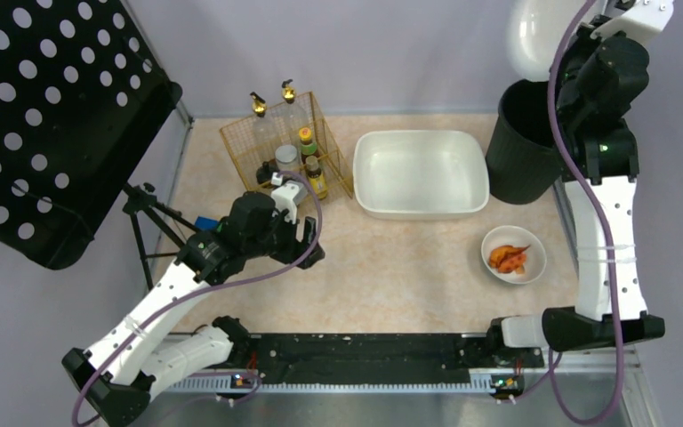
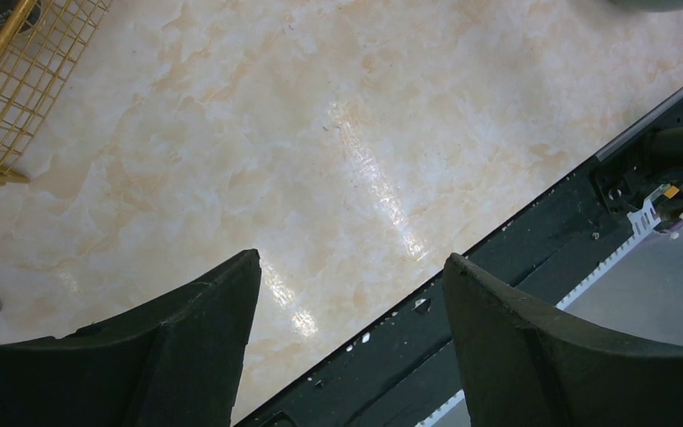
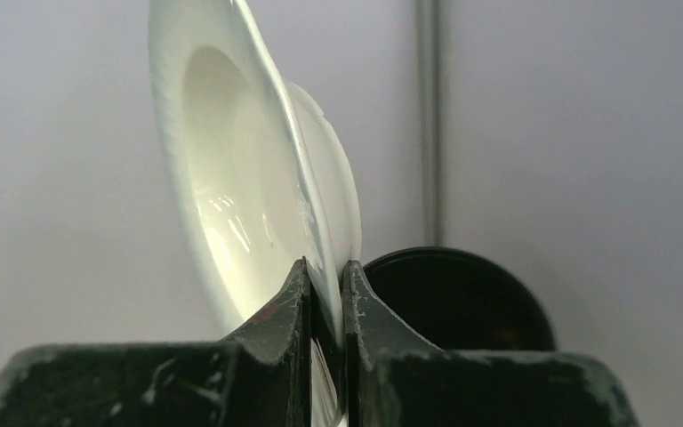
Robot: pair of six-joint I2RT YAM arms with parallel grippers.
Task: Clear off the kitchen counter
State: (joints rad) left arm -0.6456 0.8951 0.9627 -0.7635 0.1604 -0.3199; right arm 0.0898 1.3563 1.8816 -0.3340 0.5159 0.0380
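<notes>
Right fingers pinch a tipped white ceramic plate over the round black plastic bin, seemingly emptied. Left fingers gape empty; near the bin, a white bowl of orange food waits uncleared.

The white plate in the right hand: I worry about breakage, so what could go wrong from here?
1. The right hand pinches the white plate only at its rim, with the plate on edge; it could slip and drop into the black bin beyond it.
2. Lowered carelessly, the plate might strike the bin's rim and chip.
</notes>
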